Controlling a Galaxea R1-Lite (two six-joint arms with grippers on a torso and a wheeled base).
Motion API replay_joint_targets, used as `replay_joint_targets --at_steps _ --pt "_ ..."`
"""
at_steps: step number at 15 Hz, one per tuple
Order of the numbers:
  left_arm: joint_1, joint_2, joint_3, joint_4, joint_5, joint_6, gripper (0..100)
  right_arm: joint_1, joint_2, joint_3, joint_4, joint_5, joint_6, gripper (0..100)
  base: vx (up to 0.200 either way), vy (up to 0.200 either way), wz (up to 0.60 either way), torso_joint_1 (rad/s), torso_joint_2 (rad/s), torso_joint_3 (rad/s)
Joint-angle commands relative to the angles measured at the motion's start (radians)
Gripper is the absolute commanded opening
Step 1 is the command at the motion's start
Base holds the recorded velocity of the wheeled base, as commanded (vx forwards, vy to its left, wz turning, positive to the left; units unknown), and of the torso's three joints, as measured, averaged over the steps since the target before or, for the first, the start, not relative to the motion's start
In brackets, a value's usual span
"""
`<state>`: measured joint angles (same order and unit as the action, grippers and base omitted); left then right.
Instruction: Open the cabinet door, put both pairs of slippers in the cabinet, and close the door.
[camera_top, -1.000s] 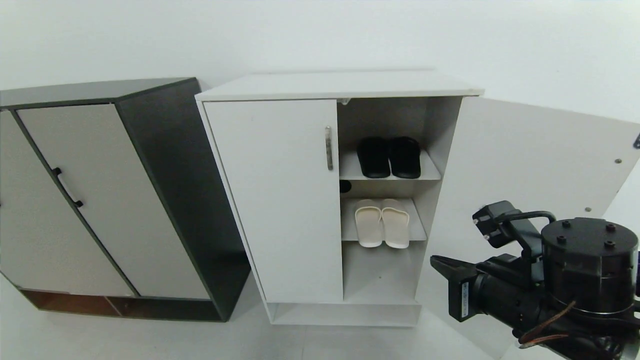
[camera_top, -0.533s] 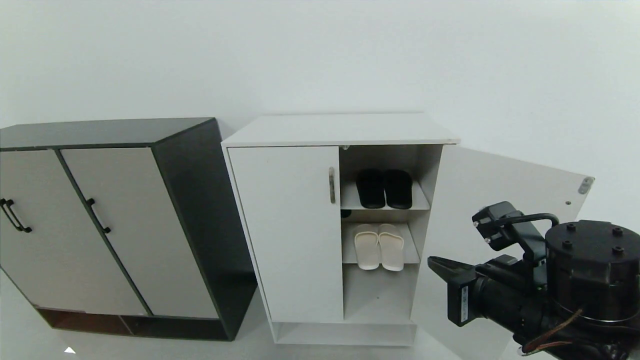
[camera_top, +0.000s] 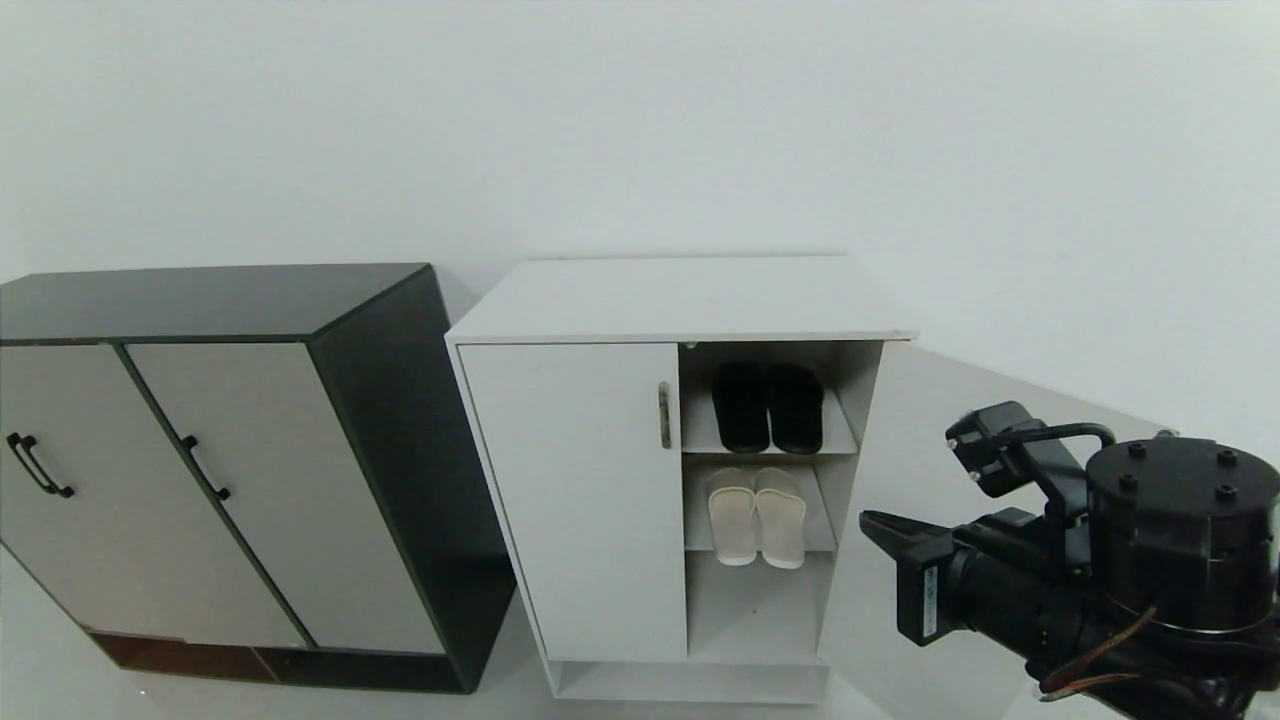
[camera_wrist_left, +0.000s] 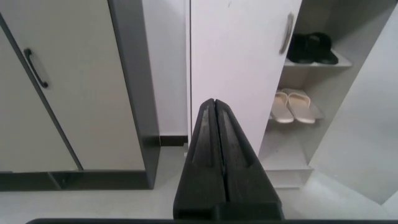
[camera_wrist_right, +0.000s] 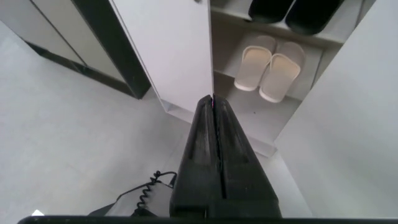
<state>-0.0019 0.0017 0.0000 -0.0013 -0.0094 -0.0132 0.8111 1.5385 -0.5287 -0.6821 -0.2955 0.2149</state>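
Note:
The white cabinet stands against the wall with its left door closed and its right door swung wide open to the right. A black pair of slippers sits on the upper shelf, a white pair on the shelf below; the bottom bay is bare. My right gripper is shut and holds nothing, in front of the open door, to the right of the opening. In the right wrist view the right gripper points at the closed door's lower edge, left of the white pair. My left gripper is shut, facing the closed door.
A dark cabinet with two grey doors and black handles stands right beside the white one on its left. Bare light floor lies in front of both. A coiled black cable hangs near the right wrist.
The head camera has shifted: both cabinets now sit lower and look smaller, with more wall above. Slippers, doors and my right arm keep their places.

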Motion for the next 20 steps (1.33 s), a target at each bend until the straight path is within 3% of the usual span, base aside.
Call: replay_joint_targets --at_steps 1,7,9,12,20 --pt "0.0 0.0 0.0 0.0 0.0 -0.001 0 0.0 0.0 0.0 0.0 -0.001 0.0 0 0.0 0.0 0.0 0.266 -0.52 -0.261" --pt "0.0 0.0 0.0 0.0 0.0 -0.001 0 0.0 -0.011 0.003 -0.01 0.007 0.0 0 0.0 0.0 0.0 0.277 -0.55 -0.269" --pt "0.0 0.0 0.0 0.0 0.0 -0.001 0 0.0 -0.008 0.024 -0.068 0.009 -0.006 0 0.0 0.0 0.0 0.263 -0.53 -0.251" --pt "0.0 0.0 0.0 0.0 0.0 -0.001 0 0.0 -0.005 0.036 -0.093 0.021 -0.023 0 0.0 0.0 -0.4 0.08 -0.16 -0.077" --pt "0.0 0.0 0.0 0.0 0.0 0.001 0 -0.003 0.002 0.039 -0.093 0.021 -0.023 0 -0.025 0.0 0.0 0.004 -0.01 -0.003"
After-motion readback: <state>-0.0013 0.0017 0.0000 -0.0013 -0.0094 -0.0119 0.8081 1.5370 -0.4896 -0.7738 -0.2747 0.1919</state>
